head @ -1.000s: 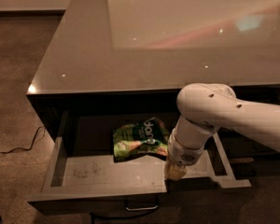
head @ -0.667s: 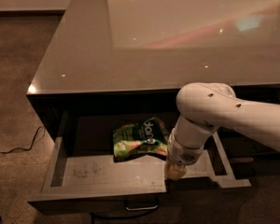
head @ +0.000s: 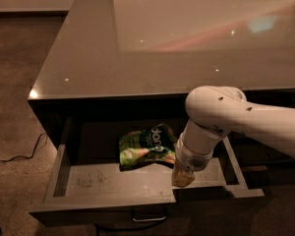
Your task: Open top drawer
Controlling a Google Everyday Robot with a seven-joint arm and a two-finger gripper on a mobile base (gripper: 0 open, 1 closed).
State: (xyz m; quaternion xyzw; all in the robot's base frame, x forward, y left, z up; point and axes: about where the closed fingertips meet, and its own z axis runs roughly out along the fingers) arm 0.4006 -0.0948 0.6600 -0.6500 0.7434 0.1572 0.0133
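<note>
While top drawer (head: 102, 204) stands pulled out, grey inside scuffed, hand (head: 183, 177) at front rim, perhaps touching; grip unreadable.

1. The top drawer (head: 58, 173) stands pulled out beneath the desk (head: 113, 58); its grey inside is exposed.
2. A green snack bag (head: 146, 146) lies inside, toward the rear.
3. The end effector (head: 183, 177) points down just beside the bag, apparently touching the drawer's front rim.
4. The silver handle (head: 148, 216) sits below the front edge.
</note>
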